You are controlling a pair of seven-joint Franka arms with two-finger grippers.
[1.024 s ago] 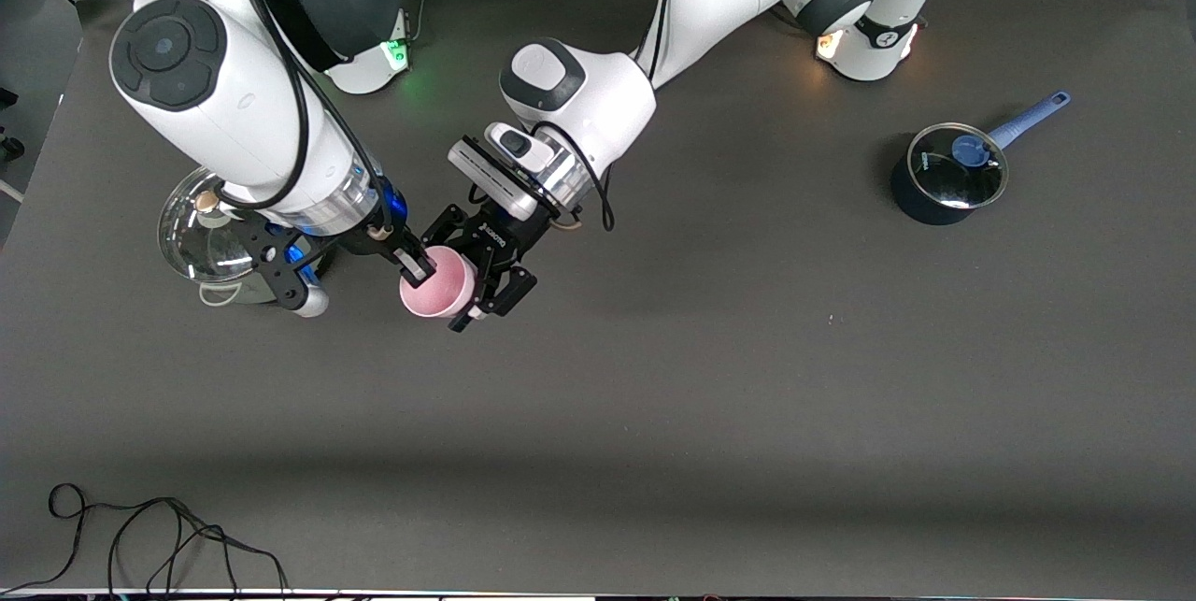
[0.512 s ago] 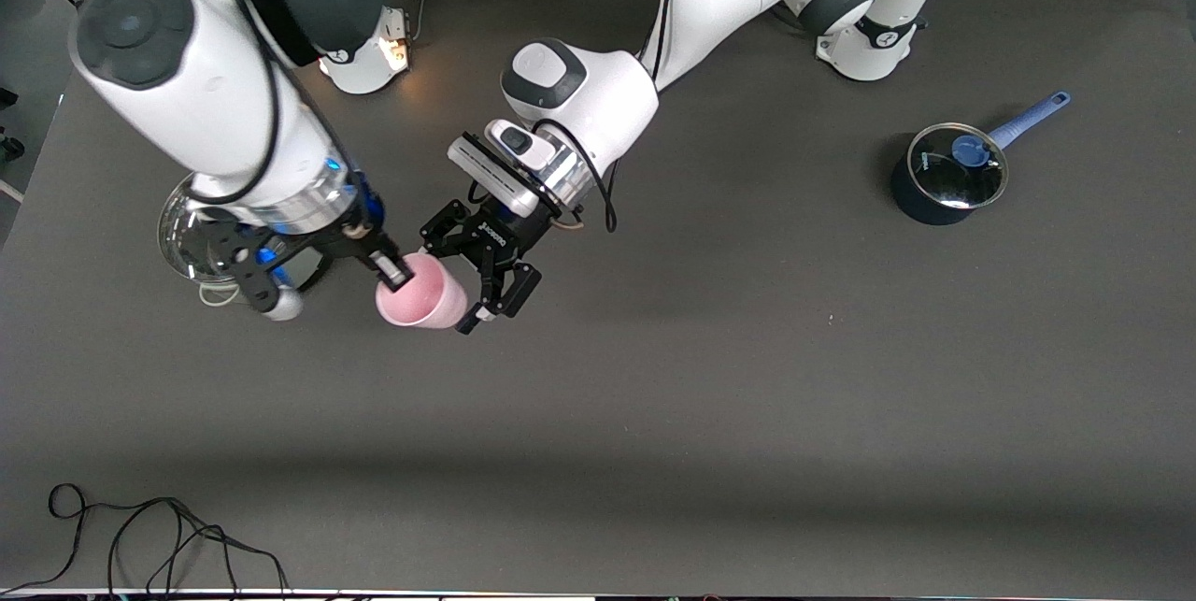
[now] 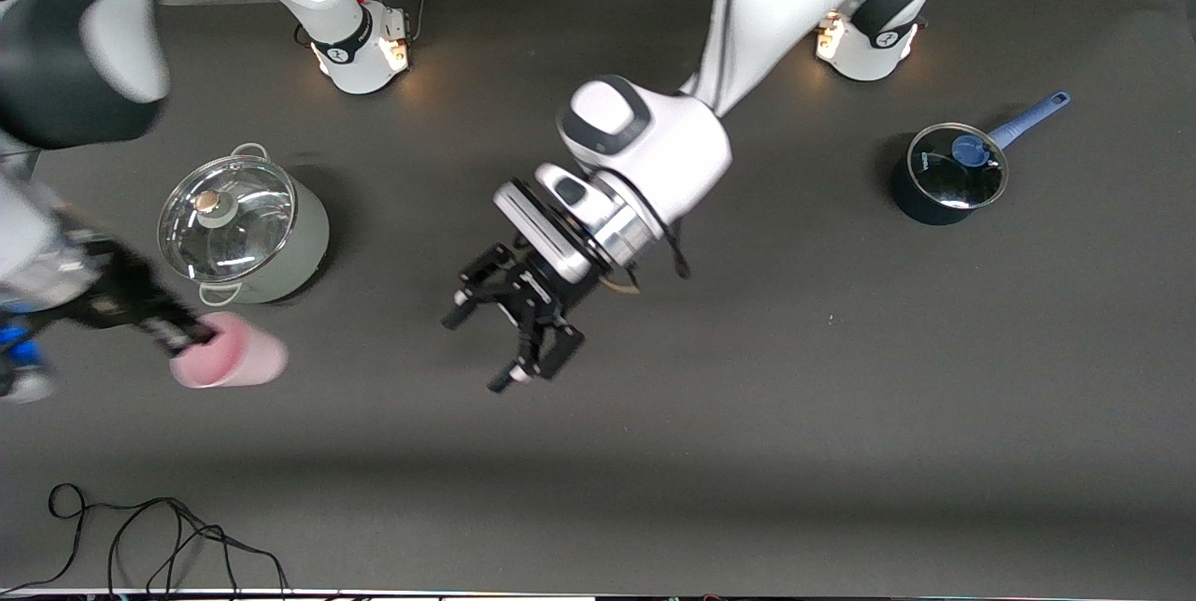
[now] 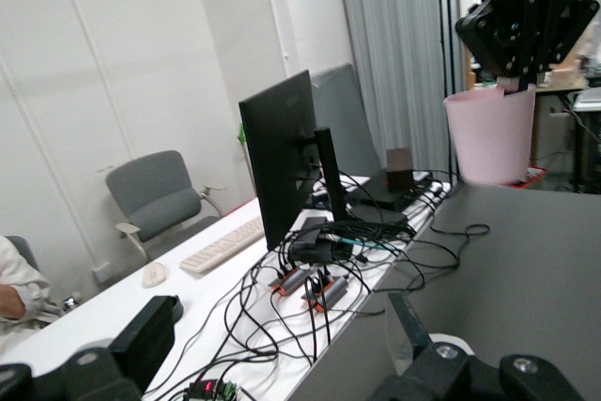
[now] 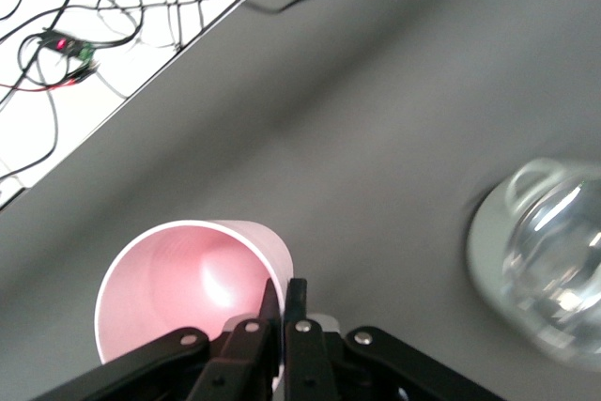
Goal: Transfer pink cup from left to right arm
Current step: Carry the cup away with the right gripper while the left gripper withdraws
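Note:
The pink cup (image 3: 234,363) hangs tilted in my right gripper (image 3: 199,336), over the table by the grey-green pot at the right arm's end. In the right wrist view the fingers (image 5: 299,312) are shut on the rim of the cup (image 5: 178,293), one inside and one outside. My left gripper (image 3: 475,353) is open and empty over the middle of the table, well apart from the cup. The left wrist view shows the cup (image 4: 488,133) far off, held by the right gripper (image 4: 519,84).
A grey-green pot with a glass lid (image 3: 243,227) stands at the right arm's end and also shows in the right wrist view (image 5: 549,265). A dark blue saucepan with a lid (image 3: 946,176) stands at the left arm's end. A black cable (image 3: 140,536) lies by the table's near edge.
My left gripper has let go of the cup and drawn back toward the table's middle. My right gripper has carried the cup away past the grey-green pot toward its end.

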